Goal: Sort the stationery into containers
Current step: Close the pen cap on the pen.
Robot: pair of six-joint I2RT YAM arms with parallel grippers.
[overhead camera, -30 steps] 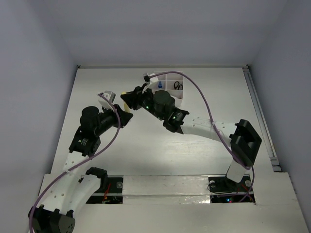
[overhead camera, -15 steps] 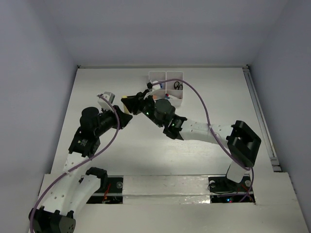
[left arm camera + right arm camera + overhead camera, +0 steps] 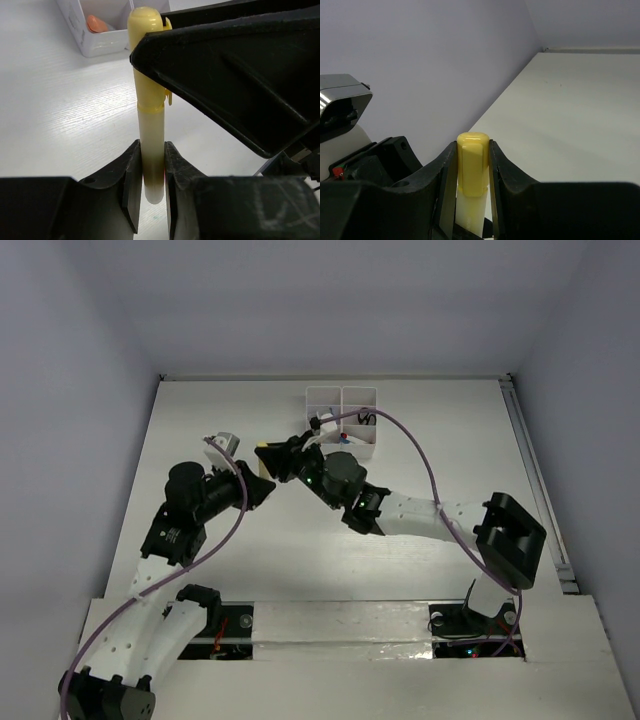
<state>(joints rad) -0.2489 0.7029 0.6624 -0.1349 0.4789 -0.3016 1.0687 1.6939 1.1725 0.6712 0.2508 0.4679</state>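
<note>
A cream pen [image 3: 150,125] with a yellow cap [image 3: 473,165] is held in the air between both grippers, left of the containers [image 3: 342,400]. My left gripper [image 3: 151,175] is shut on the pen's bare cream end. My right gripper [image 3: 473,170] is shut on the yellow cap, and its black finger [image 3: 225,75] fills the upper right of the left wrist view. In the top view the two grippers meet at the pen [image 3: 264,448]. The containers, a white tray of small compartments, hold an orange eraser [image 3: 95,23] and black-handled scissors [image 3: 366,418].
The white tray [image 3: 95,47] stands near the table's far edge, just beyond the pen. A grey wall rises along the table's left side [image 3: 420,75]. A purple cable [image 3: 420,455] loops over the right arm. Bare white tabletop [image 3: 450,440] lies to the right of the tray.
The right arm's wrist has drawn back from over the tray, uncovering its compartments. Both grippers stay shut on the pen, which has hardly shifted.
</note>
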